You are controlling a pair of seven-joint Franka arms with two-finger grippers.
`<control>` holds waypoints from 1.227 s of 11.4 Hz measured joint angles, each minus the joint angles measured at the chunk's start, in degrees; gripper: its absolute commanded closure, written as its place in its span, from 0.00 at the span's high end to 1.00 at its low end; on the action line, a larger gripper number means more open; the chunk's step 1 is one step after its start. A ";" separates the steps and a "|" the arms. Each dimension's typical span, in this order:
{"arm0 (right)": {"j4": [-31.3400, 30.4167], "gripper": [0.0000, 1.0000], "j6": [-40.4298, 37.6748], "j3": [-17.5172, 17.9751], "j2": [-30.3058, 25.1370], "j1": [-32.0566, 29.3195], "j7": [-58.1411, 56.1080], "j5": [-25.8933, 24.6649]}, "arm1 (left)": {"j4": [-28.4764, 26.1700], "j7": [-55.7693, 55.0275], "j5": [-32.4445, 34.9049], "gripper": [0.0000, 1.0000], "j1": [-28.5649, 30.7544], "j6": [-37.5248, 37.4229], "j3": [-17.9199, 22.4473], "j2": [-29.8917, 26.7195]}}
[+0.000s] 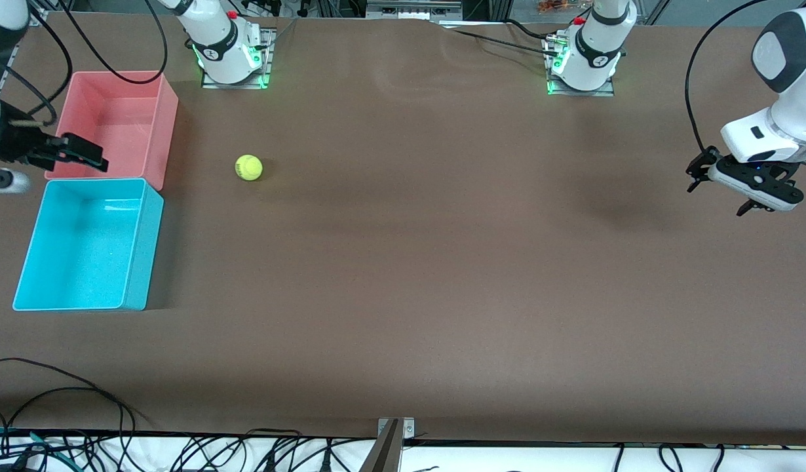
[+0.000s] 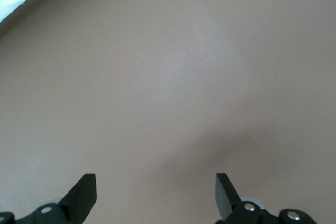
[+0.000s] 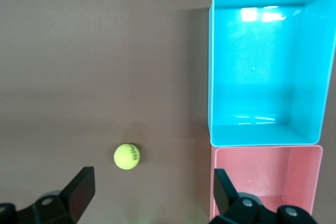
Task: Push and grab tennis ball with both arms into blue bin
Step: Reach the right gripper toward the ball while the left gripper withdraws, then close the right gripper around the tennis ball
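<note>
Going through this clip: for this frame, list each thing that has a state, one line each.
Tennis ball: loose on the table beside the pink bin, not in any bin, not gripped.
Blue bin: upright, empty.
Pink bin: upright, nothing seen inside.
Left gripper: open, empty, over bare table at the left arm's end.
Right gripper: open, empty, over bare table beside the pink bin.

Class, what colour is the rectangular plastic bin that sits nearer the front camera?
Bright cyan-blue plastic bin, clearest in the right wrist view.

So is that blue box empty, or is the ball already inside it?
Empty. The blue bin shows only its bare floor, and the tennis ball sits out on the table, beside the pink bin.
</note>
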 measured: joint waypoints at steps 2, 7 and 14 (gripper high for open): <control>0.03 1.00 0.16 0.19 2.98 0.39 0.00 0.01 | 3.30 -1.59 0.01 1.00 -0.02 -5.48 0.01 -0.93; -1.12 1.00 -3.12 0.24 6.42 2.66 2.25 -0.01 | 12.60 -5.21 2.88 1.00 -0.39 -18.27 -0.02 -1.79; -22.03 1.00 5.62 2.66 3.16 3.03 3.02 -8.23 | 24.89 -18.39 2.90 1.00 -0.93 -36.42 -0.61 -2.12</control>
